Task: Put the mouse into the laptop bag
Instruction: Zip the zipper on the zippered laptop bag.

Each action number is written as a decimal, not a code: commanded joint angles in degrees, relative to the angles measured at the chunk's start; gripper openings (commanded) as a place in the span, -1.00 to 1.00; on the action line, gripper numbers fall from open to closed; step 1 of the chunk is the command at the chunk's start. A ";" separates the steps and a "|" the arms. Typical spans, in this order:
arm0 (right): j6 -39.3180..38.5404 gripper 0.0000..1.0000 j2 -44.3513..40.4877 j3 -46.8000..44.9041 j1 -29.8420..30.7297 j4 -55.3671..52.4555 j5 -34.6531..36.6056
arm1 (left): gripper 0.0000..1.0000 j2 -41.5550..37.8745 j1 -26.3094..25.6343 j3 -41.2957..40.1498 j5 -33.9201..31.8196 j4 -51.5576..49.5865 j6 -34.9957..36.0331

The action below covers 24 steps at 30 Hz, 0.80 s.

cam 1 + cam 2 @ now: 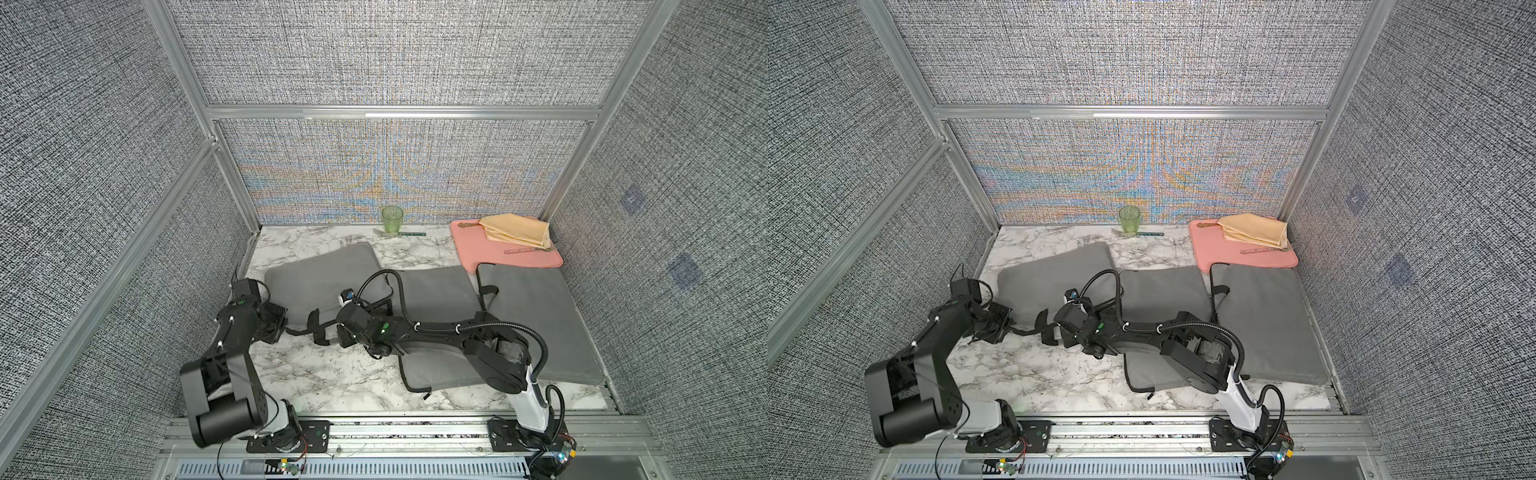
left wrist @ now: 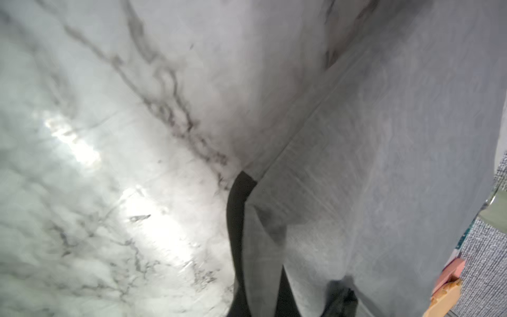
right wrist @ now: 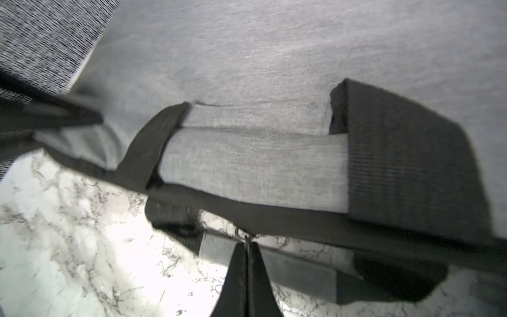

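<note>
On the marble table (image 1: 332, 374) lies a grey, black-strapped laptop bag (image 1: 320, 274).

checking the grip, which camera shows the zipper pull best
Right wrist: the zipper pull sits pinched between the shut right end effector tips, close up. In both top views the right arm hides it. The left wrist shows laptop bag fabric, no pull.

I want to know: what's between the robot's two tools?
The black bag strap lies on the table between left tool and right tool, in both top views.
</note>
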 commanded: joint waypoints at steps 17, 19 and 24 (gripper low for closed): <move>0.02 -1.00 5.97 7.84 0.04 -1.59 -5.23 | 0.99 12.88 -1.43 23.36 -5.24 -9.04 1.68; 0.02 -1.00 7.99 11.34 -0.58 -2.26 -6.43 | 0.98 8.68 -1.46 17.87 -4.73 -9.24 1.31; -1.02 -1.00 10.96 18.62 -0.77 -5.09 -7.27 | 0.99 -4.60 -1.50 1.69 -1.53 -5.28 -0.93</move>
